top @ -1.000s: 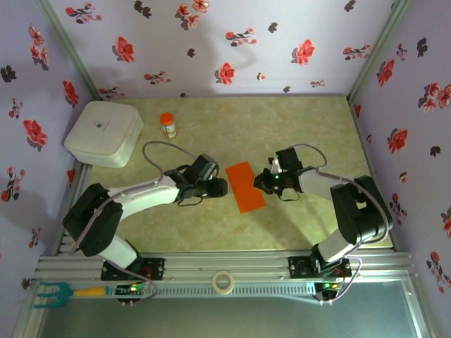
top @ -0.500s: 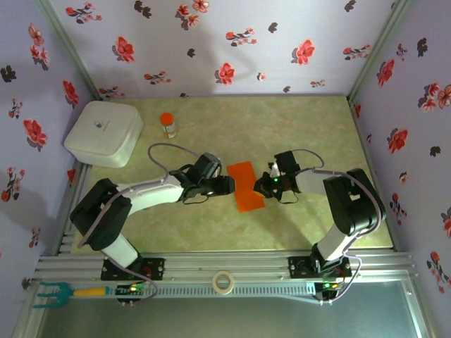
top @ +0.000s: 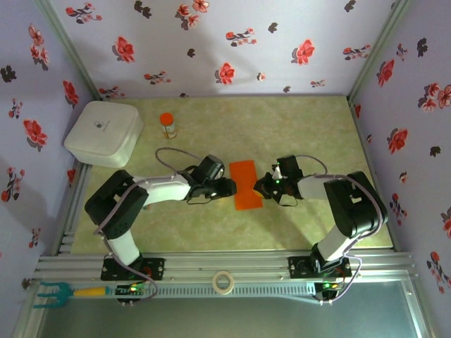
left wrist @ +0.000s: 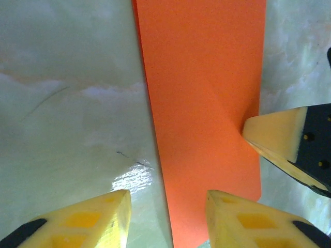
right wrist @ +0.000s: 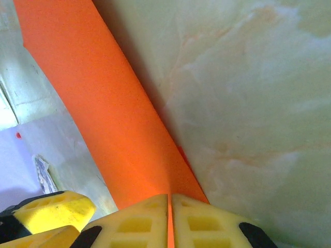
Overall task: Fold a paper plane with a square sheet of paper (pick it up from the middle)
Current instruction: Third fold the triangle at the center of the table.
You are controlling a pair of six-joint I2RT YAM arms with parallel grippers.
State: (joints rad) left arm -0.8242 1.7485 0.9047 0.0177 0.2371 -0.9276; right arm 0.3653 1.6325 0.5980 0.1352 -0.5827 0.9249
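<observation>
The square sheet of paper (top: 245,184) is bright orange and lies folded into a narrow rectangle on the middle of the table. My right gripper (top: 262,185) is shut on its right long edge; in the right wrist view the paper (right wrist: 103,103) runs into the closed slit of that gripper (right wrist: 169,199). My left gripper (top: 229,186) is at the paper's left edge. It stands open (left wrist: 168,199), one finger over the paper (left wrist: 207,93) and the other over bare table. A right fingertip (left wrist: 274,137) presses the far edge.
A white lidded box (top: 103,132) and a small orange-capped bottle (top: 168,124) stand at the back left. A tape roll (top: 223,282) and a green fork-like tool (top: 53,292) lie on the front rail. Floral walls close in three sides.
My left gripper has slid right to the paper's left edge and its jaws have narrowed somewhat. The right gripper has lowered slightly, still holding the paper, which has pivoted to lie nearly straight.
</observation>
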